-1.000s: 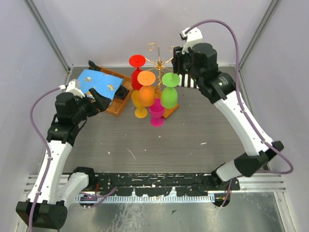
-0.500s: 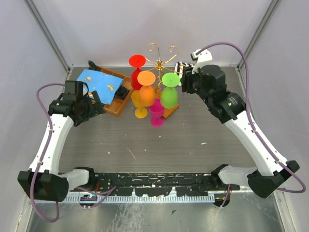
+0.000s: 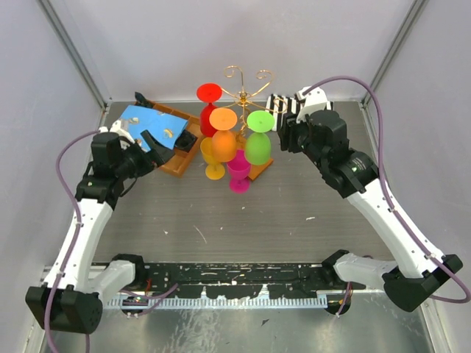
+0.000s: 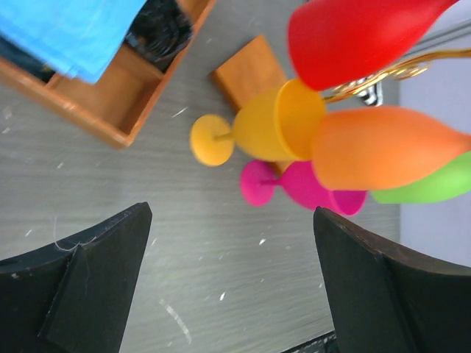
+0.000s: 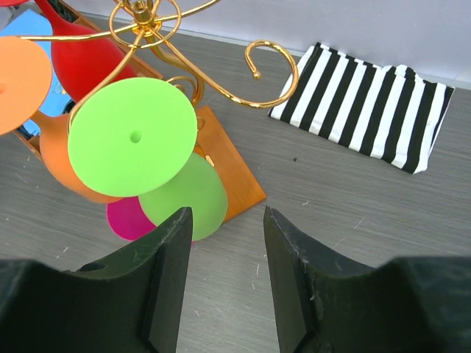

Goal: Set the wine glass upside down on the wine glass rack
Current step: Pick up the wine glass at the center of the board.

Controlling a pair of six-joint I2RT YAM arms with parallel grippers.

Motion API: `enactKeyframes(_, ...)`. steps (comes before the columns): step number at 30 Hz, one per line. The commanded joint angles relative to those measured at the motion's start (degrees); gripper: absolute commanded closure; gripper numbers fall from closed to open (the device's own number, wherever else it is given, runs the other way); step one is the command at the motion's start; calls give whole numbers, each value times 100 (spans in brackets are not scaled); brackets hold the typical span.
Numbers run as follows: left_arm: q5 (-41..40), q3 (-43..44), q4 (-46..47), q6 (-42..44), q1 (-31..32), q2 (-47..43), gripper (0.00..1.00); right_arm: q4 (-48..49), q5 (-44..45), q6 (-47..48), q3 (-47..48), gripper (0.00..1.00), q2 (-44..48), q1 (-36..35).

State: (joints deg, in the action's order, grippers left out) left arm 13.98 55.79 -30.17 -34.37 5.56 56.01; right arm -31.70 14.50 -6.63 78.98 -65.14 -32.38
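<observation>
- The rack [image 3: 245, 94] stands at the back middle of the table [image 3: 294, 213]; its gold wire arms curl out above a flat wooden base [image 5: 224, 165]
- The green glass [image 5: 132, 136] hangs upside down on the right side of the rack; its foot is uppermost in a wire arm, and its bowl hangs below over the base
- The orange glass [image 3: 224, 136] hangs the same way just left of the green one; the red glass [image 3: 208, 110] hangs further back and left, also foot up
- The yellow glass [image 4: 268, 125] stands upright by the near edge of the base, foot down on the table; the pink glass [image 4: 305, 187] stands upright just beside it, also on the table
- The right gripper [image 5: 226, 217] is just to the right of the green glass and apart from it; its fingers are partly spread and released, with only bare table showing between them
- The left gripper [image 4: 229, 220] is by the wooden tray [image 3: 179, 165], left of the rack and apart from the glasses; its fingers are spread wide and it grasps nothing
- A blue cloth [image 3: 143, 121] lies over the tray; a black-and-white striped cloth [image 5: 368, 107] lies folded on the table behind the right gripper
</observation>
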Motion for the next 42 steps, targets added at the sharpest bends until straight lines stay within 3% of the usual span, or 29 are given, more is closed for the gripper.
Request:
enactKeyframes(1, 431, -40, 1631, -487, 87, 390, 2, 206, 26, -75, -102, 50, 191, 8)
enactKeyframes(10, 89, 64, 1949, -595, 35, 794, 2, 217, 41, 44, -212, 50, 124, 11)
enactKeyframes(17, 339, -14, 2287, -730, -22, 1039, 2, 267, 181, 121, -357, 49, 117, 10)
enactKeyframes(25, -945, 222, 1967, -414, 1114, 1561, 2, 265, 283, 152, -442, 48, 201, 12)
enactKeyframes(30, -1324, 464, 1845, -493, 1416, 2063, 0, 243, 308, 163, -453, 48, 238, 8)
enactKeyframes(42, -1466, 1306, 1532, -514, 1526, 3190, 16, 186, 385, 193, -489, 48, 270, 12)
